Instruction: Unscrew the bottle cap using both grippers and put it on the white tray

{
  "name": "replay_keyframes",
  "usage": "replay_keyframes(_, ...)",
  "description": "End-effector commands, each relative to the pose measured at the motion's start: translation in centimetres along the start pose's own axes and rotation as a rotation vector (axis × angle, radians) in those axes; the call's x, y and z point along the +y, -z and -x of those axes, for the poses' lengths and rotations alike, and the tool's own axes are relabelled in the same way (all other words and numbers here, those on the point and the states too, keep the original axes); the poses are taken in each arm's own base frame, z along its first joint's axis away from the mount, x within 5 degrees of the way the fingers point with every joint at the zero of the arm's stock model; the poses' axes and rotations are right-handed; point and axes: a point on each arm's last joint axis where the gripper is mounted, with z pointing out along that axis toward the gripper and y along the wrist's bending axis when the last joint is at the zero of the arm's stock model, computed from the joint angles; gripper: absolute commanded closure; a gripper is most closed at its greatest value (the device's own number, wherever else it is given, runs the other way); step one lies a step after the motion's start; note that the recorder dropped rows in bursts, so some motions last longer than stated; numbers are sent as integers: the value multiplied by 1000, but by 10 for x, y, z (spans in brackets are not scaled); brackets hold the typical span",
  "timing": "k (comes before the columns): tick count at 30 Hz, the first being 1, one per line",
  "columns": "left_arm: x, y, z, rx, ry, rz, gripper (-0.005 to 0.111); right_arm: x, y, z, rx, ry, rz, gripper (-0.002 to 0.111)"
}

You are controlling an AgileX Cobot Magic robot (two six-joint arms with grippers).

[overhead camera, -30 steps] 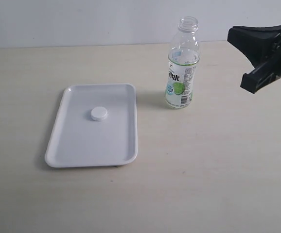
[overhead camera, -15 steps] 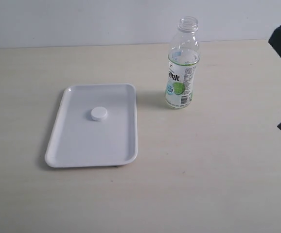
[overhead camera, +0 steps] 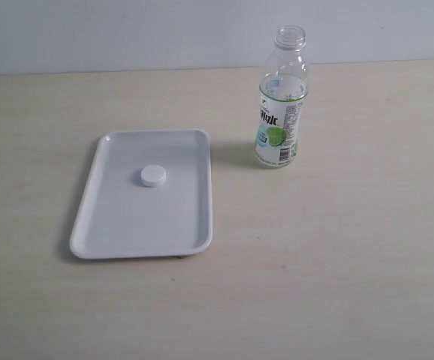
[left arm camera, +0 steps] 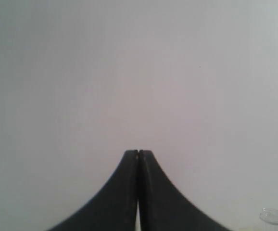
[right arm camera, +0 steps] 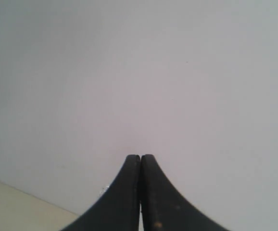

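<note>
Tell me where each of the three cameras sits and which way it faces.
Exterior: raised, looking down across the table at tray, cap and bottle; no robot shows.
Left wrist: behind the shut left end effector, facing the wall; bottle's mouth at the edge.
Right wrist: behind the shut right end effector, facing the wall.
Shared: exterior and left wrist both show the bottle.

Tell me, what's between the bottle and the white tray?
Nothing but a strip of table lies between the bottle and the white tray, seen in the exterior view.
</note>
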Motion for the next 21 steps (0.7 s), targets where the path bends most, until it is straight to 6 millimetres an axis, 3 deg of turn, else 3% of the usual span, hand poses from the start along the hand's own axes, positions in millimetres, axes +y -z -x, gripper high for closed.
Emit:
replay_keyframes(1,-2,1,-7,65,-39,-28,107,-4,10,-3,43,-49,-94,108)
replay_keyframes(9,-3,7,-16,131,-40,-50,107,-9,22,-4,75,-124,-198,108)
replay_keyframes(21,3,56,-21,0,-18,-59,107,-15,31,-9,108,-321,-312,108)
